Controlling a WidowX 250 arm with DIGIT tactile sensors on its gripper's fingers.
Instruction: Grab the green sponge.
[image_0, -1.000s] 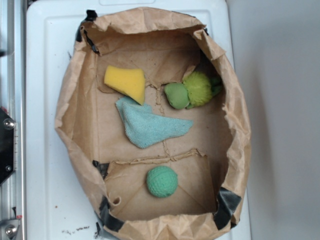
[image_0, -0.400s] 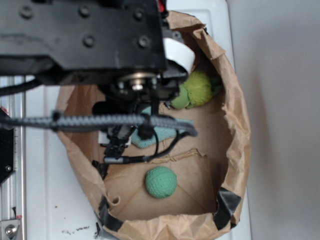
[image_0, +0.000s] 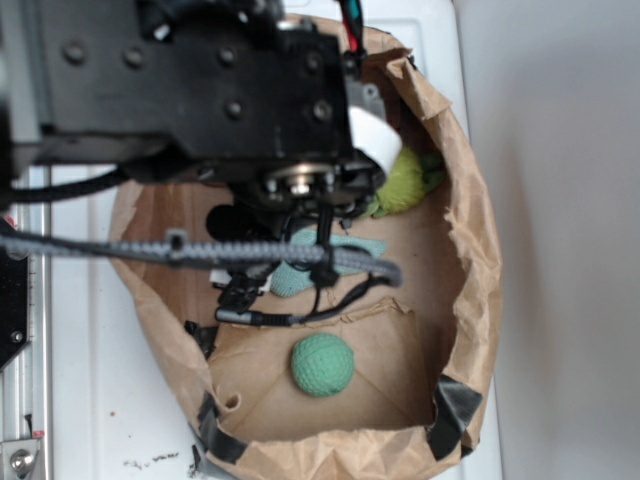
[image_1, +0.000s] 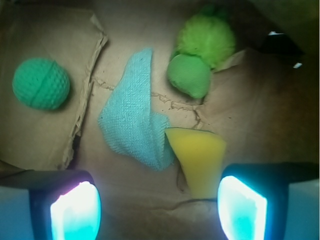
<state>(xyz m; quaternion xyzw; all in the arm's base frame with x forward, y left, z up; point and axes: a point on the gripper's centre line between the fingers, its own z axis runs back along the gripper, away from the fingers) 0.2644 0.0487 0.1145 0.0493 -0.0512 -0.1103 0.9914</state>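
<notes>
Looking for the sponge, where is it?

Far right of the bag (image_0: 470, 250), as the exterior view has it. In the wrist view the sponge (image_1: 189, 75) is the smooth green lump, pressed against a fuzzy lime ball (image_1: 207, 40) beyond it. I take that lump to be the target, though the knit ball (image_1: 40, 82) is green too.

Why is the end effector nowhere near it?

It hovers above the bag floor, released, with its fingers spread wide and nothing between them. The end effector (image_1: 159, 212) is lined up more with the yellow wedge (image_1: 197, 155), whose narrow end reaches toward the right finger. I'd judge this an approach pose: high enough to see everything before committing.

What lies between?

The wedge, and a blue cloth (image_1: 132, 110) just left of it, one corner touching the wedge. The sponge sits apart from both, across a torn seam in the paper.

And the knit ball?

Well apart, on a separate flap at the near side of the bag, so it is out of the way.

Any trouble ahead?

Probably the fuzzy ball: touching the sponge, it may get pinched along. The arm (image_0: 200, 90) hides most of that corner from outside. The bag rests on a white counter (image_0: 90, 400).
</notes>
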